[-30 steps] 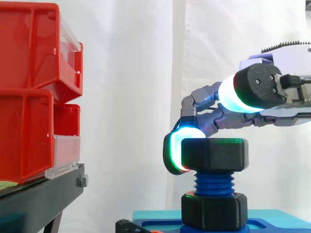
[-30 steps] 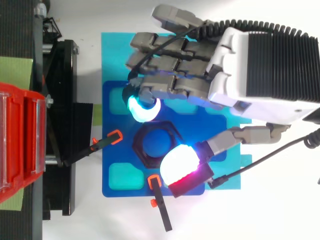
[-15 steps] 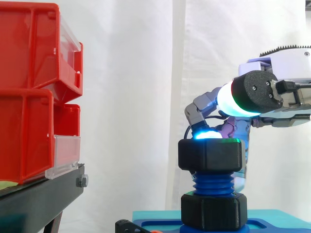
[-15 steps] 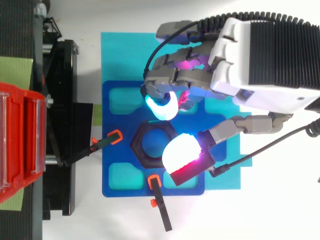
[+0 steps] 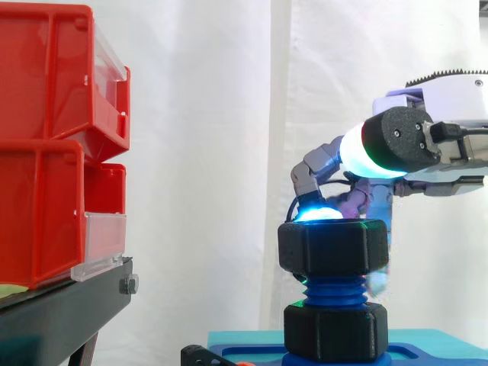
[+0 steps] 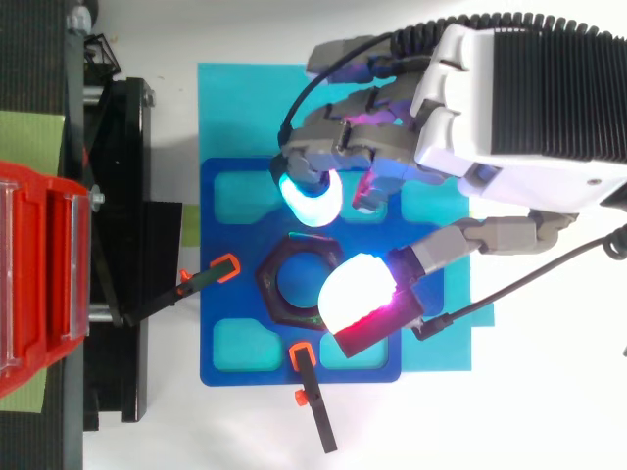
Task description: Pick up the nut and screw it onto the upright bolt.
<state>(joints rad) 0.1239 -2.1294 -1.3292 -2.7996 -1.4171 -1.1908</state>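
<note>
With the white-and-grey robot hand (image 6: 509,108) partly open above, not grasping, the black hexagonal plastic nut (image 5: 332,248) part-way down the blue threaded upright bolt (image 5: 335,290) at the centre of the blue fixture plate (image 6: 211,245), set pads (image 6: 309,199) on opposite flats, hold the nut level, then turn; the contents of the stacked red plastic bins (image 5: 46,152) at the black stand's (image 5: 69,305) edge are hidden.

Red bins (image 5: 46,145) stacked at 9 o'clock on black stand (image 5: 61,313). White curtain (image 5: 206,152) behind. Orange-tipped clamps (image 6: 223,268) at 6 and 9 o'clock of blue plate (image 6: 230,237).
</note>
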